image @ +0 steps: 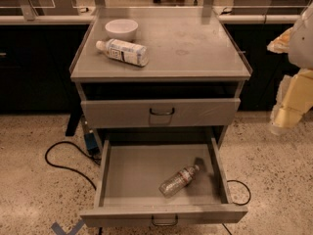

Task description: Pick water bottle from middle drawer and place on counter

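The water bottle (179, 180), small and clear with a reddish band and white cap, lies on its side in the open middle drawer (132, 175), right of centre, cap pointing to the back right. The drawer is pulled far out and its dark loop handle (164, 222) is at the front. The counter (195, 43) is the grey cabinet top above. My gripper (283, 116) hangs at the right edge of the view, right of the cabinet, higher than the counter top. It is well apart from the bottle and holds nothing that I can see.
A white bowl (121, 28) and a bigger bottle with a white printed label (123, 51) lie on the counter's left part. The upper drawer (161, 112) is almost closed. A black cable (63, 160) runs over the speckled floor at the left. A pale ledge with dark cabinets stands behind.
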Tool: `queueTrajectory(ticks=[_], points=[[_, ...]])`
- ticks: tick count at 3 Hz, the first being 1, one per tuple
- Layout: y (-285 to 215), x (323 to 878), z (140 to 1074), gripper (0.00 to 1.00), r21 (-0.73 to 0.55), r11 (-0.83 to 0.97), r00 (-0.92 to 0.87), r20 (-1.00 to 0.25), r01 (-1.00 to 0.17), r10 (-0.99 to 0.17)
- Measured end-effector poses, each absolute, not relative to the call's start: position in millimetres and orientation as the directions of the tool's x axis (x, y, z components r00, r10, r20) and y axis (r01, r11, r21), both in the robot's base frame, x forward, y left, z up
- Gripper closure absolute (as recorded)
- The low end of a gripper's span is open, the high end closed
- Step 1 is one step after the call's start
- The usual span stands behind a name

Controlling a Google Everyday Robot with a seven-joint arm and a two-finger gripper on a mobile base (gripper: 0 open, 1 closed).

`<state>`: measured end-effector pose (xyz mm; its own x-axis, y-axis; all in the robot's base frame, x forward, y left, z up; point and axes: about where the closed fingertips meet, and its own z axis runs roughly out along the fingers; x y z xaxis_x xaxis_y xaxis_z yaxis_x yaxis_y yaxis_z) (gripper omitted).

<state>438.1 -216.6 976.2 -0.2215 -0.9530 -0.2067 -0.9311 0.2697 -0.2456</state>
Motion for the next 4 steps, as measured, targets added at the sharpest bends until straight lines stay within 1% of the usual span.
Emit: queueTrajectory(ticks=[1,2,4], points=[[-216.6,438.1,976.2,0.00,-0.246,0.270,-0.221,-0.207,-0.931,-0.953],[-218.2,426.6,948.4,0.00,-0.225,0.248,-0.206,-0.195,-0.942,-0.959],[-192.0,362.9,870.7,0.00,-0.279,0.147,-0.081,-0.233,-0.949,-0.969]])
